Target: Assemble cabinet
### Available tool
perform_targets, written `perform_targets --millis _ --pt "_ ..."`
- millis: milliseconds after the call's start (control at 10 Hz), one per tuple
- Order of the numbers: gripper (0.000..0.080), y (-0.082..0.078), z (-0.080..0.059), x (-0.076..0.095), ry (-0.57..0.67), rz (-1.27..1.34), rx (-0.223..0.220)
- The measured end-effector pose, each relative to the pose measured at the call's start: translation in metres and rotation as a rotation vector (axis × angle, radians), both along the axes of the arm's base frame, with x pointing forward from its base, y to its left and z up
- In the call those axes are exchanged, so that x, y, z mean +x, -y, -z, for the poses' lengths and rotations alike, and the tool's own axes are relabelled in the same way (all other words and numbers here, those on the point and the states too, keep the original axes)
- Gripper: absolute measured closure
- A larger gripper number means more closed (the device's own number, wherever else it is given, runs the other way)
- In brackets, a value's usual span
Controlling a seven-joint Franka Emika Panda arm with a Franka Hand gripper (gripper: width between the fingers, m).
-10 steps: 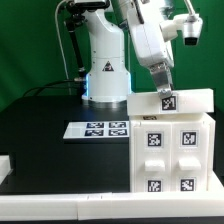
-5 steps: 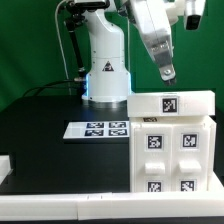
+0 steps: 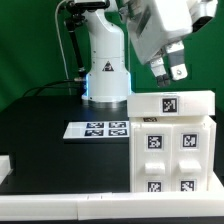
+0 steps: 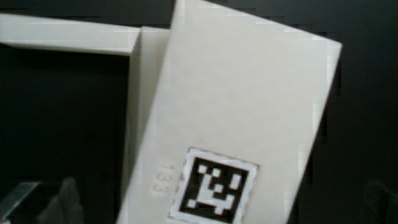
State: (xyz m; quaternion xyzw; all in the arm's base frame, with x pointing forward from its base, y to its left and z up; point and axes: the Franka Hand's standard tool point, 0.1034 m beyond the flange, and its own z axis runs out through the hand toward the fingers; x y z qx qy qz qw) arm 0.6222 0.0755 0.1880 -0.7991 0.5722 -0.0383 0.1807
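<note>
The cabinet (image 3: 170,150), a large white box with tags on its front, stands at the exterior view's right. A white top panel with one tag (image 3: 171,102) lies across it. My gripper (image 3: 169,70) hangs in the air a little above that panel, tilted, touching nothing, its fingers apart and empty. In the wrist view the white tagged panel (image 4: 240,110) fills the middle, with a white bar (image 4: 68,40) joining it at one end. The cabinet's inner compartments are hidden.
The marker board (image 3: 100,128) lies flat on the black table in front of the arm's white base (image 3: 105,75). A small white piece (image 3: 4,166) shows at the exterior view's left edge. A green wall stands behind.
My gripper was down on the tagged top panel a second ago. It has let go, risen away from it and turned. The panel stays on the cabinet.
</note>
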Motion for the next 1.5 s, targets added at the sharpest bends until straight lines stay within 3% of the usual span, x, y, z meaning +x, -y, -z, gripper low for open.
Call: perform_targets --millis 300,700,800,900,1200,1500 --pt "0.0002 -0.0059 -0.0019 0.0018 0.042 -0.340 -0.097" --pt "0.0002 -0.0046 -0.0014 0.0017 0.111 -0.613 -0.178" --pt "0.0002 -0.0040 -0.0009 0.0013 0.141 -0.825 -0.270" --pt "0.0002 -0.0034 -0.0012 0.0018 0.163 -0.973 -0.327" --pt "0.0002 -0.0048 -0.0018 0.0056 0.202 -1.352 -0.447" --pt "0.0002 -0.0013 0.0002 0.0074 0.229 -1.558 -0.492"
